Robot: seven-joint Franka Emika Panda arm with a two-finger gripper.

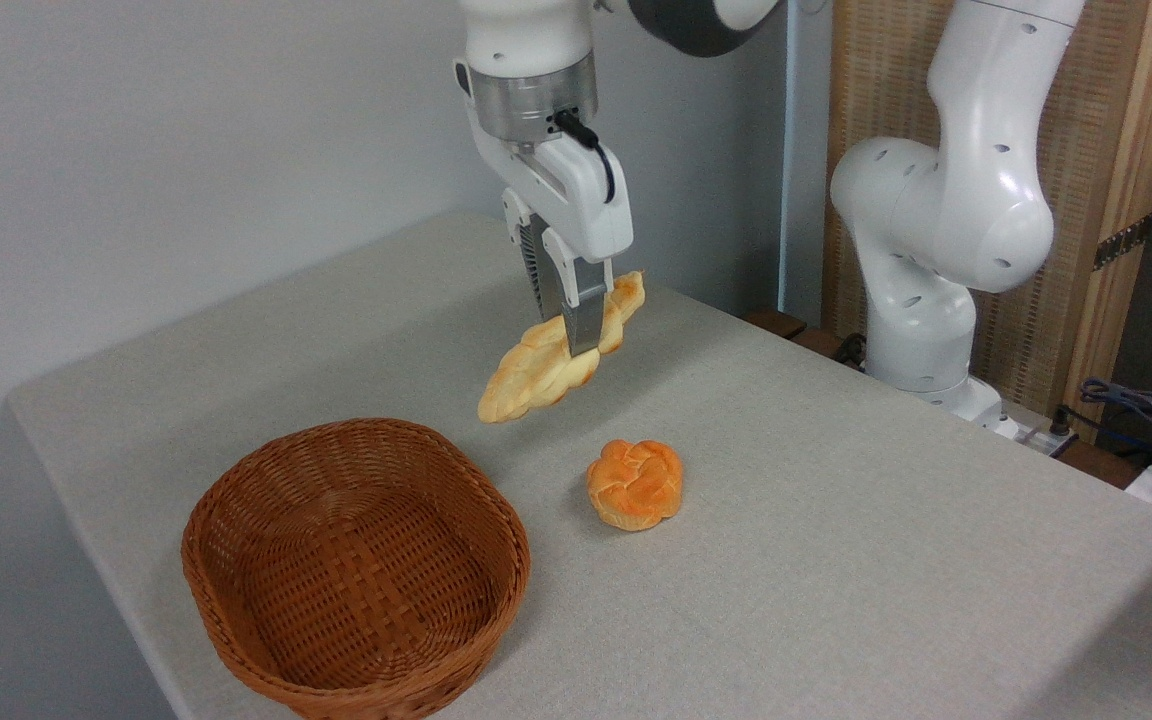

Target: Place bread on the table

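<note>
We see a matt speckled table (836, 520), a rough woven wicker basket (356, 570), glossy white arm (946, 210) plastic and a smooth-crusted bread (536, 370).

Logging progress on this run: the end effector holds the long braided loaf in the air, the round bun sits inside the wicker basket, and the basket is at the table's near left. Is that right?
Not quite. The round bun sits on the table, right of the wicker basket, which holds nothing. The rest holds in the camera view: the end effector holds the long braided loaf in the air.

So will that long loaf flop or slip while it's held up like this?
Probably stiff: the loaf sticks out both sides of the tool without drooping. It hangs tilted, left end lower, so it may pivot. Likely light, since a narrow pinch mid-length carries it.
</note>
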